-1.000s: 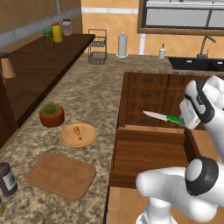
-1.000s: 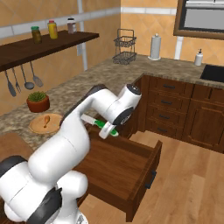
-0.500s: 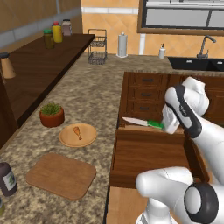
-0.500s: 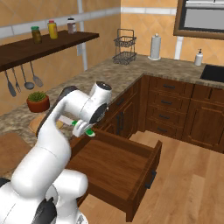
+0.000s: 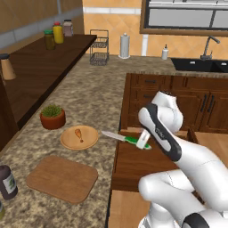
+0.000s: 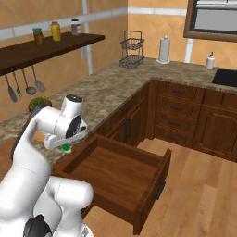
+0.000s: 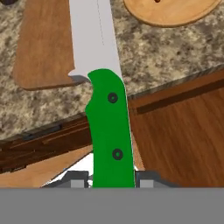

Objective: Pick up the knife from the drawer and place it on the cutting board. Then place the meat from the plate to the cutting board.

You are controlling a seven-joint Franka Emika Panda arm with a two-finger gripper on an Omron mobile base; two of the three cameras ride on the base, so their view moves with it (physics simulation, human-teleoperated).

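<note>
- The fingers point(image 7: 113, 181) are clenched on the green handle of the knife point(image 5: 125, 138), one on each side of the handle's rear end, as the hand view shows.
- The knife is held in the air, roughly level, its silver blade pointing away from the arm toward the plate point(image 5: 79, 137).
- In the left base view the blade tip reaches over the edge of the desk point(image 5: 89, 95), just beside the plate, while the handle sits above the back of the open drawer point(image 6: 122, 173).
- In the hand view the blade point(image 7: 94, 37) runs forward over the speckled desk, with the cutting board point(image 7: 41, 48) to one side of it and the plate point(image 7: 168, 12) to the other.
- The meat point(image 5: 78, 133) lies on the plate, well apart from the fingers.
- The cutting board point(image 5: 62, 177) lies flat on the desk, near the plate on the side toward the camera, with nothing on it.
- The drawer stands pulled out, its inside bare in the right base view.
- A potted plant point(image 5: 52, 116) stands on the desk just beyond the plate.
- A dark jar point(image 5: 7, 182) stands near the left end of the cutting board.
</note>
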